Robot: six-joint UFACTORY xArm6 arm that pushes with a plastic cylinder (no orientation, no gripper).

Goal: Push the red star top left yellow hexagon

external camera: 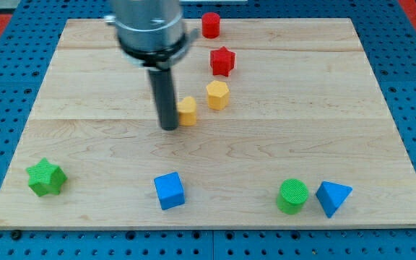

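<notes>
The red star (222, 61) lies near the view's top centre on the wooden board (323, 115). The yellow hexagon (217, 94) sits just below it, slightly to the left, with a small gap between them. My tip (170, 127) rests on the board to the left of both, right beside a second yellow block (188, 110), whose left side the rod hides. The rod stands well left and below the red star.
A red cylinder (210, 24) stands at the top edge above the star. Along the bottom lie a green star (46, 177), a blue cube (169, 191), a green cylinder (293, 196) and a blue triangle (333, 197).
</notes>
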